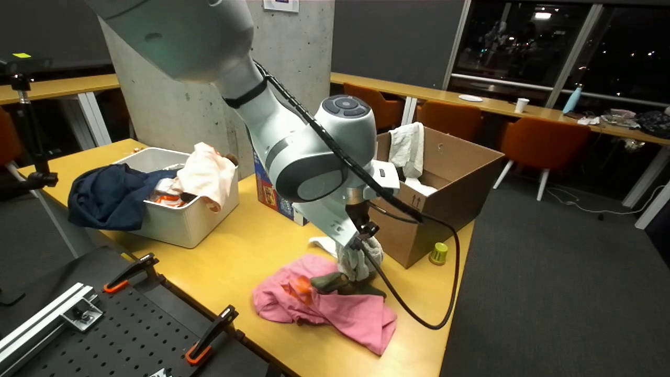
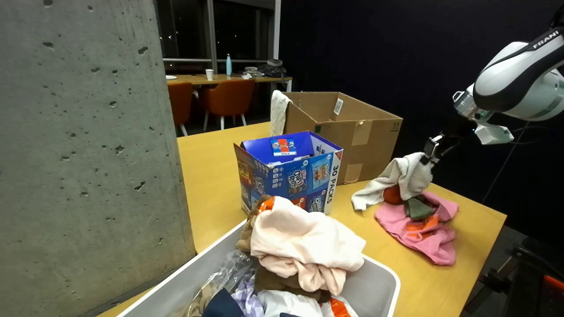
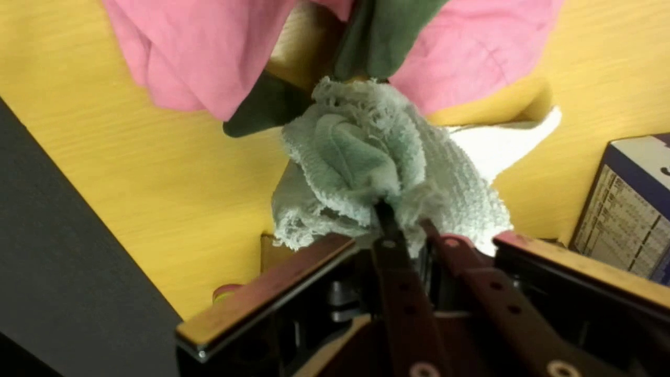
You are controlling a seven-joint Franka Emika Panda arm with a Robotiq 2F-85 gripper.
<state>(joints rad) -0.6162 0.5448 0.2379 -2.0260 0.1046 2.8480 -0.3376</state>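
Yellow wood forms the table spread out beneath the gripper. Largest upon it, a cardboard box stands open near the gripper, with a pale cloth draped over its rim. Well apart from the gripper sits a white bin heaped with fabric: a navy garment spills over its side and a peach cloth lies on top. Nearer to the gripper than that bin is a blue snack box, open at the top. Crumpled below and to one side of the gripper lies a pink cloth. Directly under the gripper hangs a white towel; its bunched top is clamped between the fingers, which stand nearly together, and one end reaches the table. Dark green fabric lies below the gripper, on the pink cloth, next to an orange patch. Smallest is a green cup near the gripper, beside the cardboard box.
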